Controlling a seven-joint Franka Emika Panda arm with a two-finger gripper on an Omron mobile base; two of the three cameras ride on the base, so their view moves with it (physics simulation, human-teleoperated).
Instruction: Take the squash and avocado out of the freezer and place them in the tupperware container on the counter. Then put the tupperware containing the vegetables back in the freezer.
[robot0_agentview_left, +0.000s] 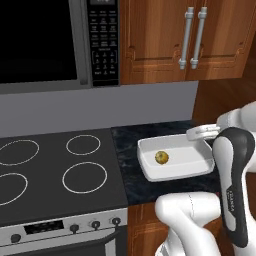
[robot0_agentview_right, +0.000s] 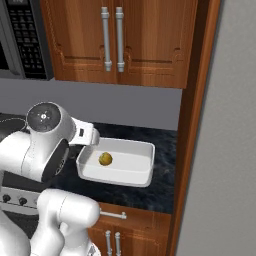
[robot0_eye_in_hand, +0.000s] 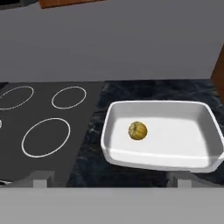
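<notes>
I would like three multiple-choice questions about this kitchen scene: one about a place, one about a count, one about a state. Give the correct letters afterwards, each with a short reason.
1. Where is the squash?
A. on the stovetop
B. inside the tupperware container
C. on the bare counter

2. How many vegetables lie in the container?
A. one
B. two
C. none

3. What is the state of the claw?
A. shut on the squash
B. shut on the container's rim
C. open, holding nothing

Answers: 1 B, the yellow-tan squash sits on the white floor of the container. 2 A, the squash is alone there. 3 C, in the hand view the two fingertips stand far apart with nothing between them.
</notes>
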